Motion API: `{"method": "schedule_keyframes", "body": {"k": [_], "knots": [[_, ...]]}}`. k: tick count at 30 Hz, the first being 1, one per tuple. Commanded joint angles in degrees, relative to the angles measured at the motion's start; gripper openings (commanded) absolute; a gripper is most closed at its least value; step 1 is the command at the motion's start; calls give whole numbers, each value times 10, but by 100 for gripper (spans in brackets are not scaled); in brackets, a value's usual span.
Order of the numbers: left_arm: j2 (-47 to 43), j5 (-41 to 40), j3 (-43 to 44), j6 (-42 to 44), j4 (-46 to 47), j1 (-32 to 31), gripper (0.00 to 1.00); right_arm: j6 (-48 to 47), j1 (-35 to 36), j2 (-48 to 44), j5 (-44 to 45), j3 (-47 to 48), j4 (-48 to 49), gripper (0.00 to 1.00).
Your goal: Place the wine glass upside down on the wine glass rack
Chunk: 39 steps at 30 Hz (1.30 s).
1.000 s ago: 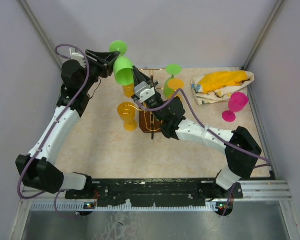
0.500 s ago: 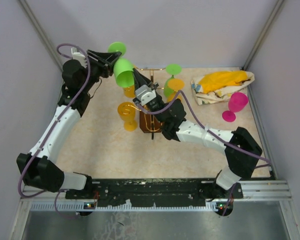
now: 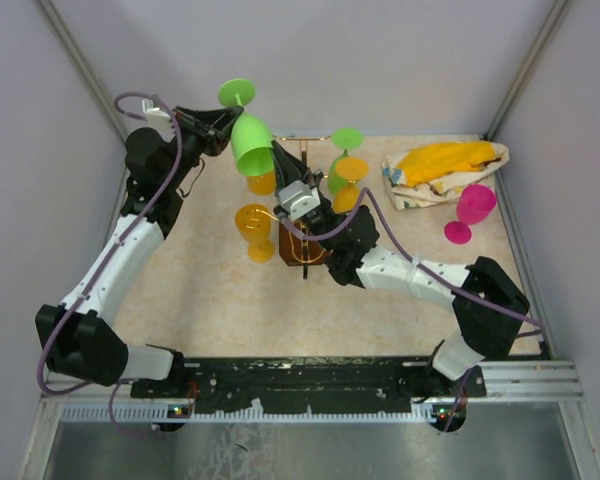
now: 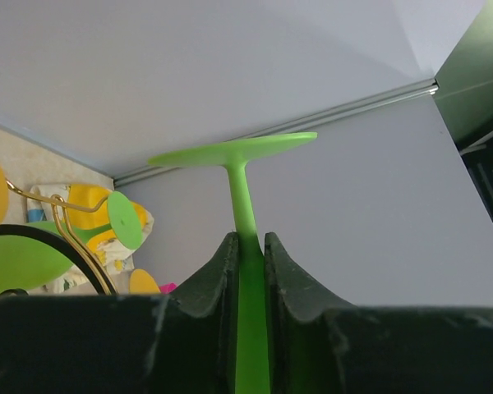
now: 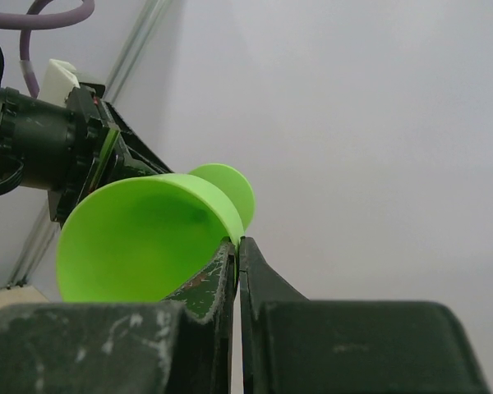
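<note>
Green wine glass hanging mid-air over back-left of tabletop, up beside rack, not touching it afaict. Left end effector clamping narrow on stem. Right end effector pinching bowl rim, jaws nearly together. Guessing two-point hold is keeping glass steady while lining it up for rack loop. Long axis running near level, tilting a bit: foot pointing to back, open mouth facing front. Orange glasses hanging on rack too.

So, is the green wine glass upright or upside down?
Neither, it's on its side, slightly tilted: the green wine glass has its foot towards the back and bowl towards the front, with the left claw around its stem.
</note>
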Motion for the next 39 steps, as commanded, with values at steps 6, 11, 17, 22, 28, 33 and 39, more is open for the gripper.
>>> {"method": "schedule_keyframes", "body": {"k": [6, 11, 17, 22, 28, 33, 39], "knots": [[-26, 26, -10, -2, 66, -3, 21, 10, -1, -32, -12, -6, 34, 0], [-17, 47, -4, -15, 73, -3, 30, 10, -2, -29, -21, -2, 33, 0], [-13, 51, -5, -22, 80, -3, 37, 15, -3, -19, -35, 6, 31, 0], [-11, 49, -5, -25, 90, -3, 39, 23, -3, -17, -54, 5, 33, 0], [-4, 52, -4, -33, 103, -2, 40, 28, -4, -16, -63, 4, 29, 0], [2, 59, -2, -33, 115, -2, 24, 26, -6, -14, -60, 7, 24, 0], [5, 62, -4, -28, 143, -1, 8, 18, -7, -15, -48, 5, 18, 9]]}}
